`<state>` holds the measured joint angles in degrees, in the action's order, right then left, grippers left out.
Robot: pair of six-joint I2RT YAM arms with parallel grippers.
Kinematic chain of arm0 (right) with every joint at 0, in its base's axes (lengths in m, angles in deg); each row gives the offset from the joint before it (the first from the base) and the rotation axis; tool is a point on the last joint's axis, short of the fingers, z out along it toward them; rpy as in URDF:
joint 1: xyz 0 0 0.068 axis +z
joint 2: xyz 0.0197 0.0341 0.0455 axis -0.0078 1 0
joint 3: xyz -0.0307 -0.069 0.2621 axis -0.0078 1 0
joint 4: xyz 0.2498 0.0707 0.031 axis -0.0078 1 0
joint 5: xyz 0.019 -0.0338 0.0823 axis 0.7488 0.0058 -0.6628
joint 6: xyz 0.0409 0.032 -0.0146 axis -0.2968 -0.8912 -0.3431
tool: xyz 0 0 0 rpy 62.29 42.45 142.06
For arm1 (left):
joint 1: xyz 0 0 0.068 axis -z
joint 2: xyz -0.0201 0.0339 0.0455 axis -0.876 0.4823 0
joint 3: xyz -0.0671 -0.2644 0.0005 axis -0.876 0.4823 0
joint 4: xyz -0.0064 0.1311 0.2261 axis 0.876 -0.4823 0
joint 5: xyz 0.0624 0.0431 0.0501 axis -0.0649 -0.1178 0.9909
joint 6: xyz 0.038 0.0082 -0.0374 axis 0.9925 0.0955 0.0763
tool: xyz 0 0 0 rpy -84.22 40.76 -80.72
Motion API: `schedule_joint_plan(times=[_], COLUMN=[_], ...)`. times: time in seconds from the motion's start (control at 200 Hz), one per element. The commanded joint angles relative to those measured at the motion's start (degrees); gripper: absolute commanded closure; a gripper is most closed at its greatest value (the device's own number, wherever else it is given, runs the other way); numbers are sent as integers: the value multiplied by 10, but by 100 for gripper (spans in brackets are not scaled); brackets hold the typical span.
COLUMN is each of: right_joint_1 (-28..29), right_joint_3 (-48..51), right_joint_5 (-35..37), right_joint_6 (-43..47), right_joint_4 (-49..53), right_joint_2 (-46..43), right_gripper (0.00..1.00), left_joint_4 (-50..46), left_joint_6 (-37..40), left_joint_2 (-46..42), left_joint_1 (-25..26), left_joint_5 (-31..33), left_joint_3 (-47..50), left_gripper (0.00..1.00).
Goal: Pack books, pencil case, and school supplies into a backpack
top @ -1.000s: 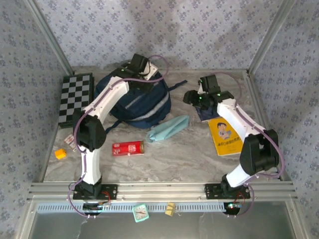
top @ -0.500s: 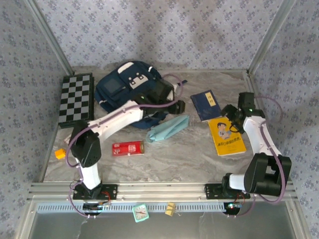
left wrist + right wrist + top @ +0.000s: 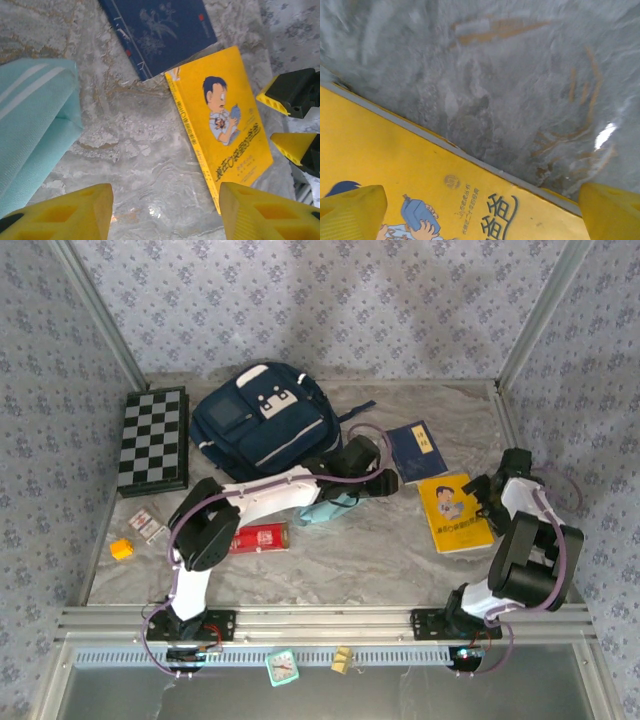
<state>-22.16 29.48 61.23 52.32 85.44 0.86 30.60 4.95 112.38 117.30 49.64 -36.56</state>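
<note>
Top external view has the navy-blue backpack (image 3: 265,425) lying at the back of the bench (image 3: 380,560), its white patches and grey-blue panel facing up, with the chequered board (image 3: 152,440) just beside it on the left. The left arm (image 3: 260,495) reaches low across the middle of the bench, over the teal pencil case (image 3: 322,511). The left end effector (image 3: 388,482) sits near the bottom corner of the navy-blue book (image 3: 415,451), which lies flat to the right of the backpack. The yellow book (image 3: 455,512) lies flat just in front of it, one corner right by the navy one's edge. The right arm (image 3: 525,550) is folded up at the right side, and the right end effector (image 3: 480,496) is at the yellow book's right edge. A red box (image 3: 258,537) lies beside the left arm's elbow, and the orange block (image 3: 121,549) rests well apart at the far left, with two small white cards (image 3: 150,526) near it. Left wrist view has its yellow fingers (image 3: 75,212) spread wide with bare marble between them, gripping nothing. In that view the pencil case is at the left, both books lie ahead, and the right end effector's fingers stand parted at the yellow book's far side. Right wrist view has its fingers (image 3: 352,210) wide apart too and empty, hanging over the yellow cover at its edge.
</note>
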Motion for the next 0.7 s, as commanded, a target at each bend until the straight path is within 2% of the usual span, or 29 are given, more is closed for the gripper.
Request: schedule_joint_plan(times=[0.0,0.105,0.295,0.41,0.49,0.565,0.695], right_joint_1=[-3,13,71,123,146,145,100], right_joint_3=[26,36,74,105,104,97,84], right_joint_5=[-75,-91,-144,-194,-189,-162,-156], right_joint_6=[-8,-11,-40,-78,-78,-55,-2], right_joint_4=[-34,-16,5,-14,-6,20,39], right_joint_2=[28,31,-28,-55,-74,-94,-102], right_gripper=[0,0,0,0,0,1,7], left_joint_4=[7,-25,-33,11,15,0,-18], left_joint_6=[-14,-11,-21,-28,-30,-20,-8], left_joint_2=[8,14,11,16,24,36,52], left_joint_1=[5,2,-4,-3,0,7,15], left_joint_5=[26,38,53,35,26,22,36], left_joint_3=[-11,-21,-11,9,9,-8,-26], left_gripper=[42,42,42,42,42,43,47])
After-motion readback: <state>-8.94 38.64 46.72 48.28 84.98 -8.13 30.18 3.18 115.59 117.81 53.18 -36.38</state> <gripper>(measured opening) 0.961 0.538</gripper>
